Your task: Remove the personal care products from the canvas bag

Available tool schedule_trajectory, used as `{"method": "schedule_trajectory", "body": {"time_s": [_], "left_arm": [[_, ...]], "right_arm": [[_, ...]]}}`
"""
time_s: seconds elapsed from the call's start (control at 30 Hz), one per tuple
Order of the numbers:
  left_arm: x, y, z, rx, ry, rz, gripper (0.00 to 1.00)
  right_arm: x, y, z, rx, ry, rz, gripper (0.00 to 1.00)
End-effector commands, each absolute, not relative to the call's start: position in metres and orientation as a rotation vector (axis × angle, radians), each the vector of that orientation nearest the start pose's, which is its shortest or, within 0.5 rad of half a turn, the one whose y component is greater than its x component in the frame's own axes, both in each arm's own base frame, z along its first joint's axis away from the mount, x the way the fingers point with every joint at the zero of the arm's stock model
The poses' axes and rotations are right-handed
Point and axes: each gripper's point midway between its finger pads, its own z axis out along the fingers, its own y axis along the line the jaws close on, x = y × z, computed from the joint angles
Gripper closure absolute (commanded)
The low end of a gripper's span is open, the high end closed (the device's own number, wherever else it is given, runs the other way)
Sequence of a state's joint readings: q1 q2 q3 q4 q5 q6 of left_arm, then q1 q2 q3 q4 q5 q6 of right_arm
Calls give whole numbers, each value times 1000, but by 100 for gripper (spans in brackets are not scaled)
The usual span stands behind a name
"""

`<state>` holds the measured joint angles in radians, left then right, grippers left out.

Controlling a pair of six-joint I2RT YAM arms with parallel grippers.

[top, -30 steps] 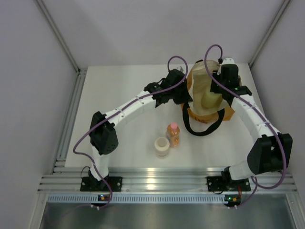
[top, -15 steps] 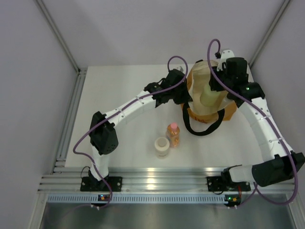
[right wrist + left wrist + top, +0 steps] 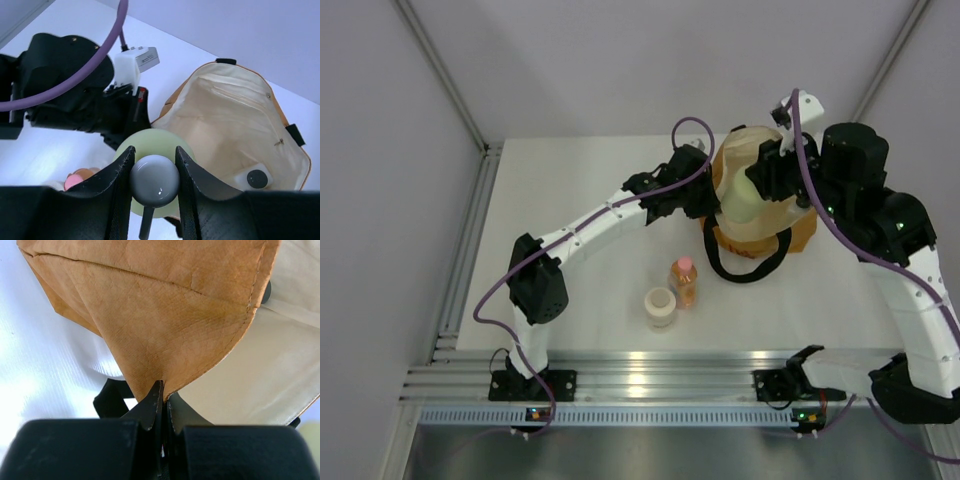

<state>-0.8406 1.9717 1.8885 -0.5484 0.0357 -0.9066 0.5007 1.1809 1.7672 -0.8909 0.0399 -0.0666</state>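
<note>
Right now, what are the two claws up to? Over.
Left claw shut on canvas bag rim. Right claw shut on pale green bottle, over the bag. Black-capped bottle inside bag. Nothing blocking.

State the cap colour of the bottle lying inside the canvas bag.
Black round cap; right wrist view.

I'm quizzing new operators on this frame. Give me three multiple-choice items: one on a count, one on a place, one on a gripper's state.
1. Products standing on the table: A one; B two; C four.
2. The black-capped bottle is: A in the bag; B on the table; C gripped.
3. The left gripper is: A open; B shut on the bag's rim; C shut on nothing.
Answers: 1 B, the jar and orange bottle; 2 A, the right wrist view shows it inside; 3 B, it pinches canvas.
</note>
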Motion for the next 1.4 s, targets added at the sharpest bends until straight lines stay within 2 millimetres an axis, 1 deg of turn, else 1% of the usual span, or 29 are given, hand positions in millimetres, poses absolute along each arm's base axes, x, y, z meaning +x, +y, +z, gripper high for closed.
{"method": "schedule_trajectory", "body": {"time_s": [0.0,0.03,0.07,0.13,0.17,0.23,0.27,0.33,0.37,0.43,0.47,0.53,0.57,0.6,0.63,0.67,0.73,0.77,0.9,0.93,1.0,1.03,1.1,1.13,1.2,1.23,1.27,1.3,1.37], "left_arm": [[342,-444,260,-45,2325,-1007,100],[342,-444,260,-44,2324,-1009,100],[342,-444,261,-44,2324,-1009,100],[342,-443,260,-46,2324,-1006,100],[342,-443,261,-46,2323,-1007,100],[342,-443,262,-45,2322,-1009,100],[343,-444,261,-46,2321,-1008,100],[343,-444,260,-46,2324,-1006,100],[343,-444,260,-47,2324,-1009,100],[343,-445,261,-47,2322,-1010,100],[343,-445,262,-45,2320,-1010,100],[344,-445,263,-45,2316,-1014,100],[343,-445,263,-44,2318,-1014,100],[343,-446,262,-41,2320,-1014,100],[344,-446,262,-43,2319,-1015,100],[344,-447,262,-42,2319,-1017,100],[343,-447,262,-38,2320,-1019,100],[343,-447,263,-38,2319,-1020,100],[343,-448,263,-37,2321,-1025,100],[343,-448,261,-41,2324,-1024,100],[343,-449,261,-42,2325,-1026,100],[343,-449,261,-43,2328,-1027,100],[343,-449,261,-45,2326,-1028,100],[343,-448,261,-46,2325,-1026,100],[343,-448,262,-47,2325,-1025,100],[344,-448,262,-48,2324,-1024,100],[344,-448,262,-47,2322,-1023,100],[344,-447,264,-46,2318,-1023,100],[345,-447,264,-47,2316,-1018,100]], "right_arm": [[257,148,480,-515,1634,319,100],[252,148,480,-521,1626,329,100],[249,153,472,-546,1636,342,100],[242,155,468,-570,1633,360,100],[239,160,460,-595,1645,371,100],[231,164,454,-628,1642,408,100],[230,168,444,-649,1656,420,100],[222,171,439,-663,1645,452,100],[222,174,427,-676,1657,460,100],[213,177,423,-692,1628,494,100],[213,180,406,-708,1648,503,100],[206,183,409,-713,1585,541,100],[207,187,387,-736,1613,544,100],[205,186,386,-736,1584,547,100],[206,187,378,-737,1593,548,100],[207,189,360,-747,1623,548,100],[205,192,356,-740,1610,568,100],[204,194,346,-749,1623,576,100],[201,200,332,-758,1607,593,100],[202,203,322,-770,1617,589,100],[203,203,315,-766,1616,576,100],[202,207,301,-782,1631,578,100],[202,210,301,-775,1585,584,100],[199,214,285,-791,1600,587,100],[201,217,282,-766,1575,580,100],[198,220,269,-781,1590,577,100],[196,223,263,-792,1594,579,100],[202,220,262,-760,1596,541,100],[198,224,246,-785,1606,530,100]]}}
